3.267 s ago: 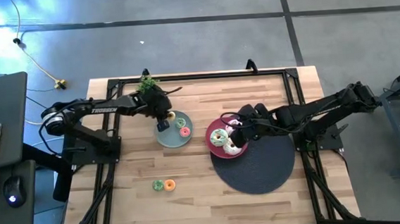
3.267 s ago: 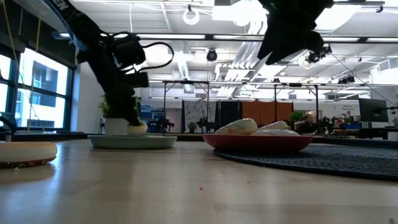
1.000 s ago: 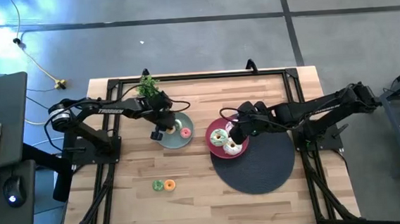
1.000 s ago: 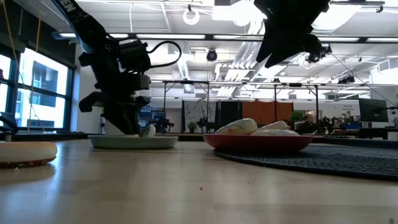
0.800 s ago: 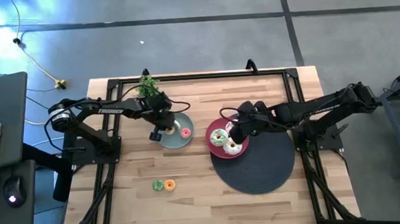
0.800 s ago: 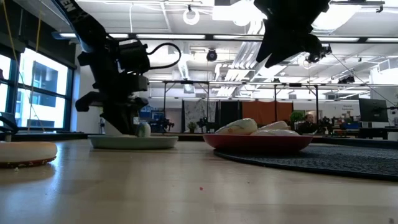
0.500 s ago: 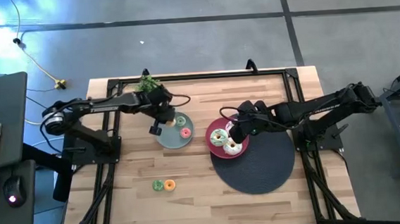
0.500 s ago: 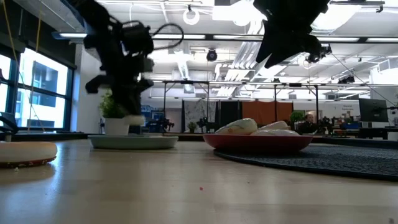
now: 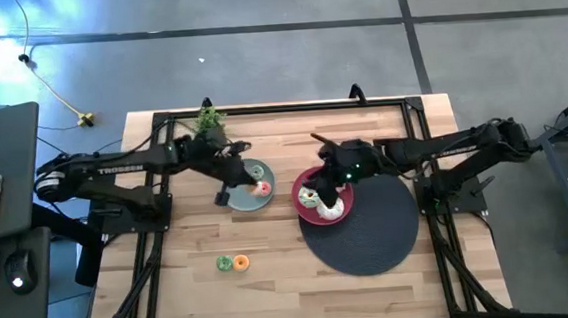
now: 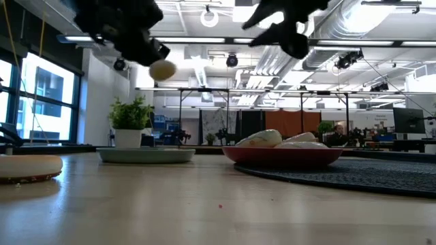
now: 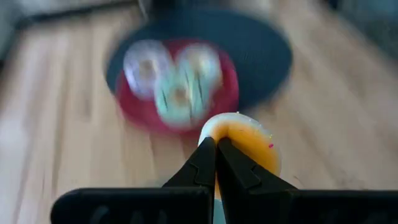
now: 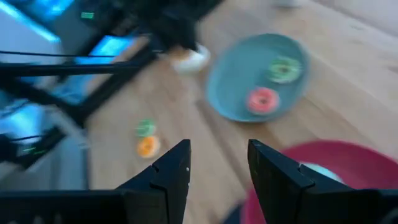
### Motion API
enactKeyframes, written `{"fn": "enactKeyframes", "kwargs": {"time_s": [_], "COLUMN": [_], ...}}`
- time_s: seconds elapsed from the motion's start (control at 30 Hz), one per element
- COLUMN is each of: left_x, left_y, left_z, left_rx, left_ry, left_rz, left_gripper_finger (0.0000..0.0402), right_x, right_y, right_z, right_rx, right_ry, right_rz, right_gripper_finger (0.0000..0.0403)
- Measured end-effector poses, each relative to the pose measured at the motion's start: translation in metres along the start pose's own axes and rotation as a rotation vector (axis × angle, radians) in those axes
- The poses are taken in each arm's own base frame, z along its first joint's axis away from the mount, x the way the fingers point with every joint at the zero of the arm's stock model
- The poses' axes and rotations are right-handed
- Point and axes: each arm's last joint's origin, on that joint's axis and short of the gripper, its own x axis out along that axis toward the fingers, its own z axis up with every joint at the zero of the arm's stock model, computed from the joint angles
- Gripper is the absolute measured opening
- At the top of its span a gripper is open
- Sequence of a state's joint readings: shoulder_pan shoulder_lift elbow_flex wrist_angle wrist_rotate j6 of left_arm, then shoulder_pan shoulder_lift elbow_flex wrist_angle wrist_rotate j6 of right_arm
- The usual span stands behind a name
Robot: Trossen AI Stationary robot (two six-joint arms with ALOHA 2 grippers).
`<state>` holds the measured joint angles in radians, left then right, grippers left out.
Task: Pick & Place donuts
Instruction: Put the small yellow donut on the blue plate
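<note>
3 big donuts (image 9: 312,194), 5 tiny donuts (image 9: 263,189), 2 plates (image 9: 244,199), 1 mat (image 9: 370,243), 1 plant (image 9: 207,117)

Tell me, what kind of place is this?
Probably a robotics lab or workshop in an open, industrial hall. Two robot arms are bolted to a wooden table, the low view shows exposed ducts and strip lights overhead, and a keyboard and mouse sit on a desk beside the rig.
</note>
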<state>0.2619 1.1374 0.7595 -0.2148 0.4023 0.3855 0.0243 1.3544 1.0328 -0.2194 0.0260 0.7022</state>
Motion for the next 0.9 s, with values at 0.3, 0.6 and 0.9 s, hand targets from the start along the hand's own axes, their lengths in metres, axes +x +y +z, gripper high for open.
{"fn": "enactKeyframes", "kwargs": {"time_s": [0.3,0.6,0.9], "left_x": [0.004,-0.015,-0.048], "left_y": [-0.016,-0.046,-0.045], "left_z": [-0.014,0.002,0.051], "left_rx": [-0.116,0.147,0.432], "left_ry": [-0.644,-1.033,-1.309], "left_rz": [0.057,0.303,0.582], "left_gripper_finger": [0.0000,0.0000,0.0000], "right_x": [0.039,0.032,0.025], "right_y": [0.007,0.007,0.013], "right_z": [0.001,0.026,0.066], "right_rx": [-0.091,0.006,0.195], "right_ry": [-0.007,-0.190,-0.563], "right_rz": [0.238,0.312,0.709], "right_gripper_finger": [0.0160,0.0193,0.0237]}}
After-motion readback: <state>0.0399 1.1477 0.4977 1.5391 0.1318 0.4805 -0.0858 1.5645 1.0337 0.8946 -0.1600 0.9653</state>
